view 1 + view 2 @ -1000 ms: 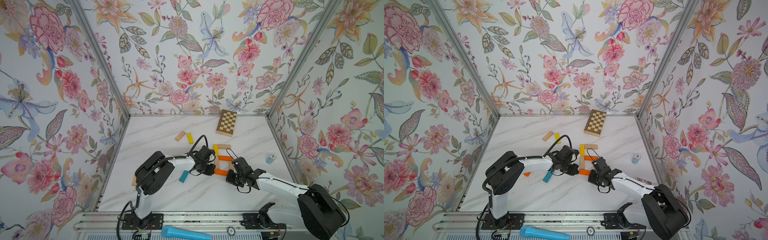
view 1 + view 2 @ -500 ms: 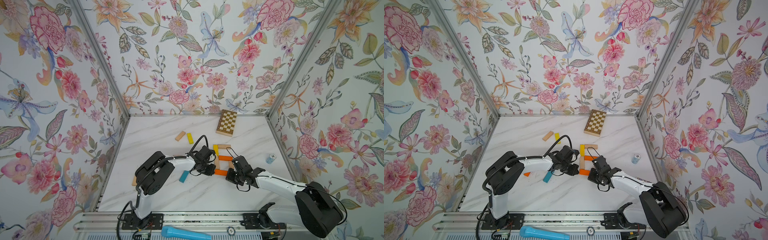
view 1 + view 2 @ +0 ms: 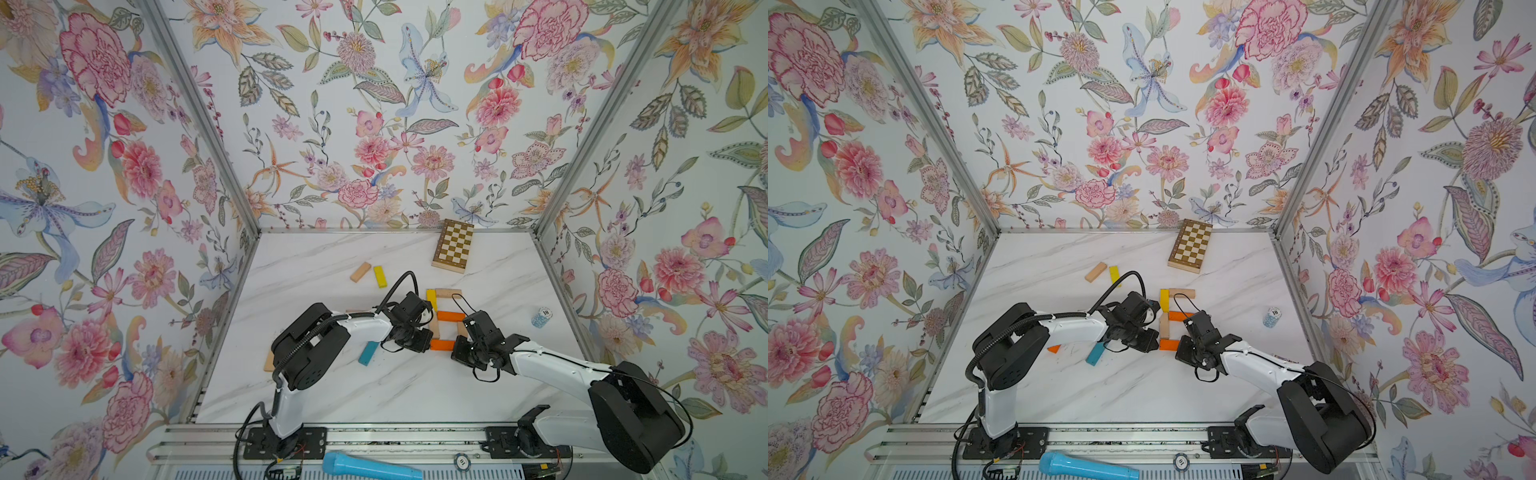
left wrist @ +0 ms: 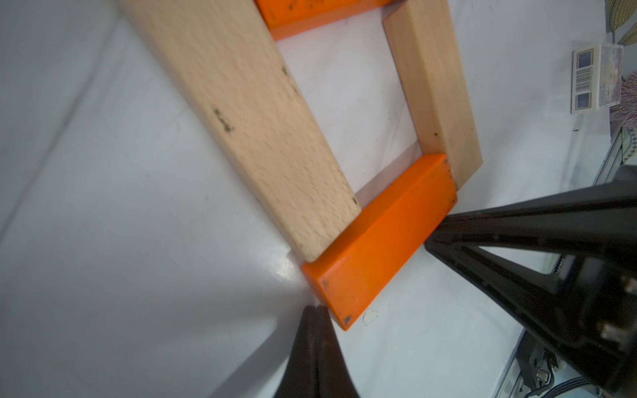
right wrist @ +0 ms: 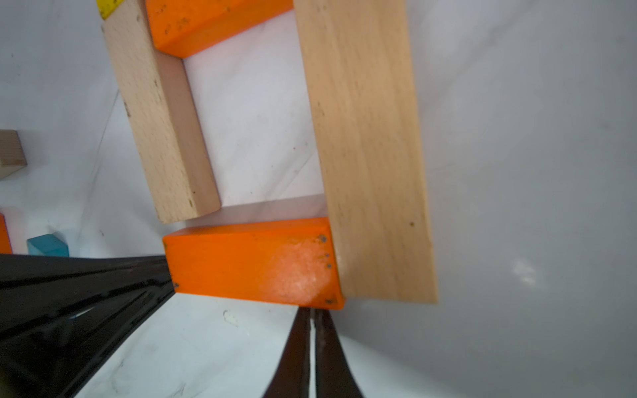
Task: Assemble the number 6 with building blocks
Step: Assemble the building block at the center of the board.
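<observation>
The number 6 lies mid-table in both top views: a yellow block (image 3: 431,299), a beige top bar (image 3: 448,293), an orange middle bar (image 3: 451,316), beige sides (image 4: 262,120) (image 5: 365,155) and an orange bottom block (image 3: 442,344) (image 4: 379,241) (image 5: 251,265). My left gripper (image 3: 424,337) (image 4: 315,308) is shut and empty, its tips at the bottom block's left end. At that block's right end my right gripper (image 3: 457,348) (image 5: 312,312) is shut and empty, tips against the corner. It hides most of the right beige side from above.
Loose blocks lie to the left: beige (image 3: 360,272), yellow (image 3: 380,276), teal (image 3: 368,353), beige (image 3: 269,361) and orange (image 3: 1053,349). A chequered board (image 3: 453,252) sits at the back, a chip stack (image 3: 541,318) at the right, a blue microphone (image 3: 370,468) on the front rail.
My right gripper has edged slightly toward the bottom orange block's right end. The left arm and the blocks look unmoved.
</observation>
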You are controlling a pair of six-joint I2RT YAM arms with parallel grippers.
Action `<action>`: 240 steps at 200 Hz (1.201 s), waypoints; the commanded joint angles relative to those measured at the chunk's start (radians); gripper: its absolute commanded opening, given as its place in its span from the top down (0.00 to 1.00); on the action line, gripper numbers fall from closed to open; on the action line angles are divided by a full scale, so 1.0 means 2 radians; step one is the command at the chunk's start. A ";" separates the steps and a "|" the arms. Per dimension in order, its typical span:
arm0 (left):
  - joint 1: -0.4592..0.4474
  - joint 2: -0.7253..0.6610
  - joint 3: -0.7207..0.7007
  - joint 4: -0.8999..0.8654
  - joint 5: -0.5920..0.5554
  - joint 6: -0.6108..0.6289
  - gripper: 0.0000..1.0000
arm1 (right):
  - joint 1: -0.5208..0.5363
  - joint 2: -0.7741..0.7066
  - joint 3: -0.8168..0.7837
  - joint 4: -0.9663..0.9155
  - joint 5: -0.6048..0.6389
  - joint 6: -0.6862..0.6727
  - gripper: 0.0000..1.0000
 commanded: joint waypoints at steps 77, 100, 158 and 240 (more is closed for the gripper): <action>0.000 0.006 0.003 -0.018 -0.023 0.004 1.00 | 0.009 0.032 0.022 -0.006 0.014 0.000 0.92; 0.001 0.005 0.001 -0.017 -0.023 0.003 1.00 | 0.014 0.037 0.027 -0.006 0.013 0.001 0.92; 0.004 0.004 0.001 -0.019 -0.027 0.001 1.00 | 0.030 0.022 0.024 -0.018 0.018 0.010 0.92; 0.026 -0.033 -0.044 0.007 -0.046 -0.022 1.00 | 0.077 0.061 0.049 -0.002 0.014 0.022 0.92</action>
